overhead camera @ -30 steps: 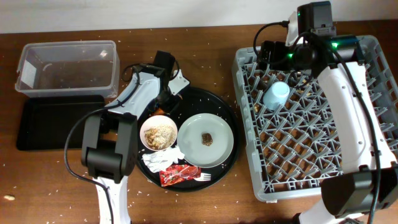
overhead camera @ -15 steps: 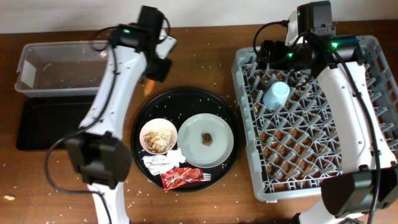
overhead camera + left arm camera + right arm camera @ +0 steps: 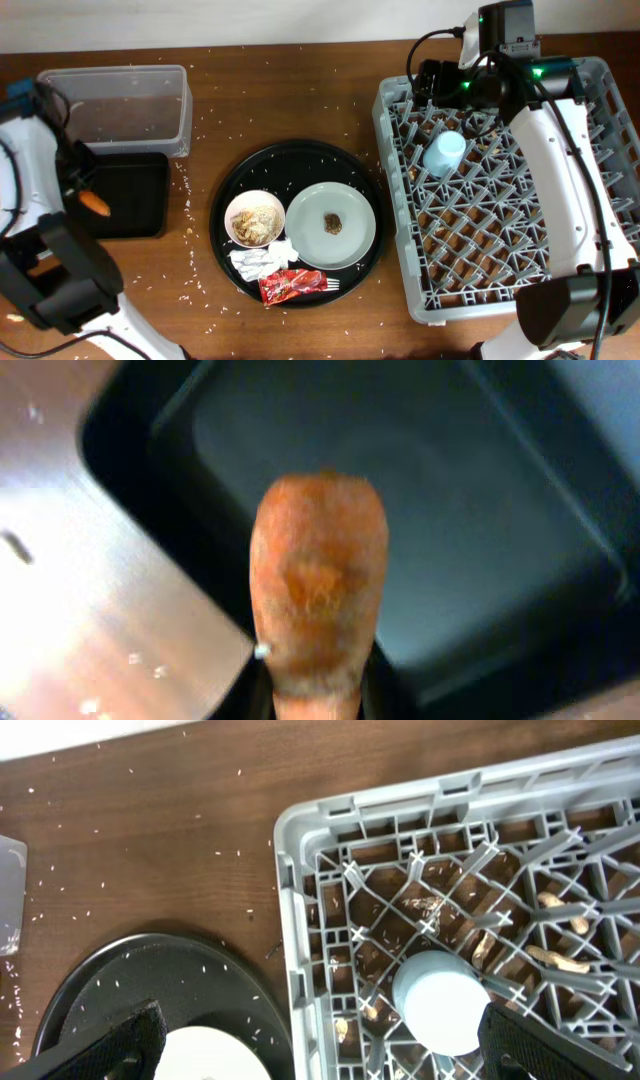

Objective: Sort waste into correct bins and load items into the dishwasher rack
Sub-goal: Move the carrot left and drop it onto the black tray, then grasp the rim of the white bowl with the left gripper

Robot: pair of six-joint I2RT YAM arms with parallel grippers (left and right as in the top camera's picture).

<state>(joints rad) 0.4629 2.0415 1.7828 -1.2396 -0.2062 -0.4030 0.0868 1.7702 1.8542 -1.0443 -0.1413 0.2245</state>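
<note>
Nearest the left wrist camera we see the carrot [image 3: 318, 580], its lower end pinched in the left gripper [image 3: 315, 698]. The jaws are closed on it and show only as dark edges at the foot of the view. The carrot's long axis runs straight out from the claw. Its blunt free end points away from the wrist and, seen from overhead, slants toward the inside of the black tray [image 3: 480, 510]. Below lies that tray's dark floor, while its rim and the bare table [image 3: 90, 610] pass under the held end. The carrot thus hangs over the tray near one edge, apart from it as far as we can tell.

We judge the chief risk to be a release this close to the rim: the rounded carrot could strike the edge or roll, ending on the wood. A second risk is the choice of bin, since the clear tub [image 3: 110, 105] stands just behind and nothing shows which one takes food.

Farther off, the round black tray [image 3: 300, 160] holds the plate [image 3: 350, 205], bowl [image 3: 255, 215], napkin [image 3: 258, 258] and wrapper [image 3: 288, 284]. Farthest, the right gripper [image 3: 320, 1020] is spread wide and empty above the dishwasher rack [image 3: 590, 100], where the cup [image 3: 440, 1000] sits among the pegs.
</note>
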